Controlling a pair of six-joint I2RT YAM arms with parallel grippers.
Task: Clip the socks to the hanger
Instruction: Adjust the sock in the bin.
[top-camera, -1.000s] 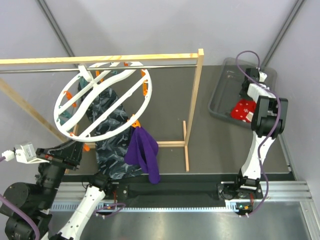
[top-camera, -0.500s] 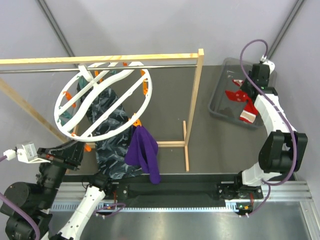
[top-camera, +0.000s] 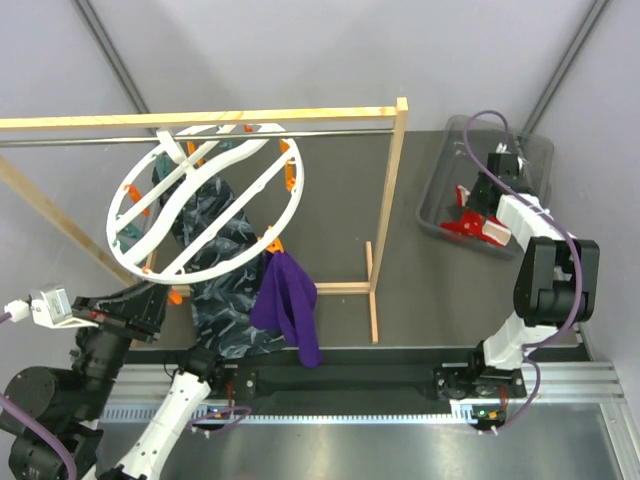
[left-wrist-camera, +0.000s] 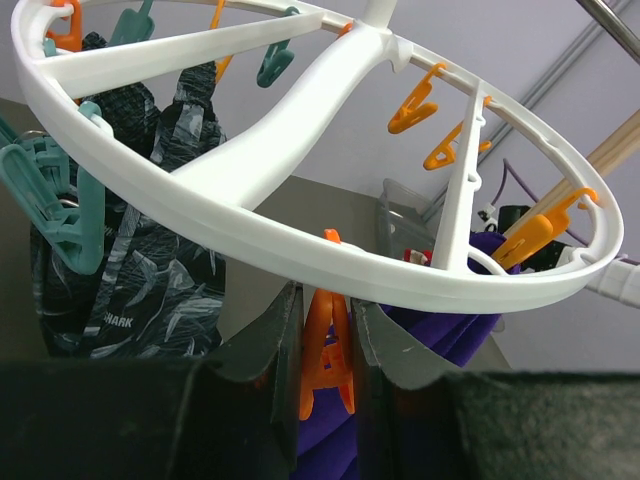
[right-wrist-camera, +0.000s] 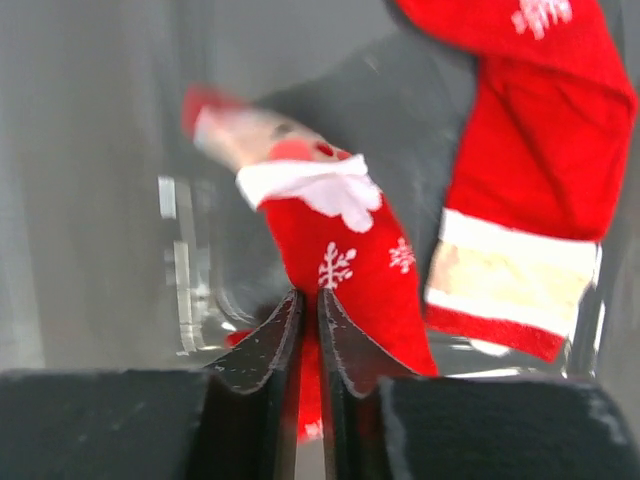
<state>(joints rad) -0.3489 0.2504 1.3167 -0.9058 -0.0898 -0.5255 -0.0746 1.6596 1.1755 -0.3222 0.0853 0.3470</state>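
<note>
Left pincer (left-wrist-camera: 325, 300) was clamped on an orange clip (left-wrist-camera: 325, 365) just under the hanger (left-wrist-camera: 250, 215) rim, with the purple sock (left-wrist-camera: 460, 335) hanging right behind it. Right pincer (right-wrist-camera: 308, 305) sat low in the bin (top-camera: 432, 200), pinched shut on a red sock (right-wrist-camera: 345, 270). The second sock (right-wrist-camera: 540, 150) lay ahead and to its right.

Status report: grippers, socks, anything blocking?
Left gripper shut on orange clip. Right gripper shut on red sock in bin. Purple sock on hanger. Wooden rack post stands between.

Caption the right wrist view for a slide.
Right fingers shut on a red Santa sock in the grey bin, another sock alongside.
</note>
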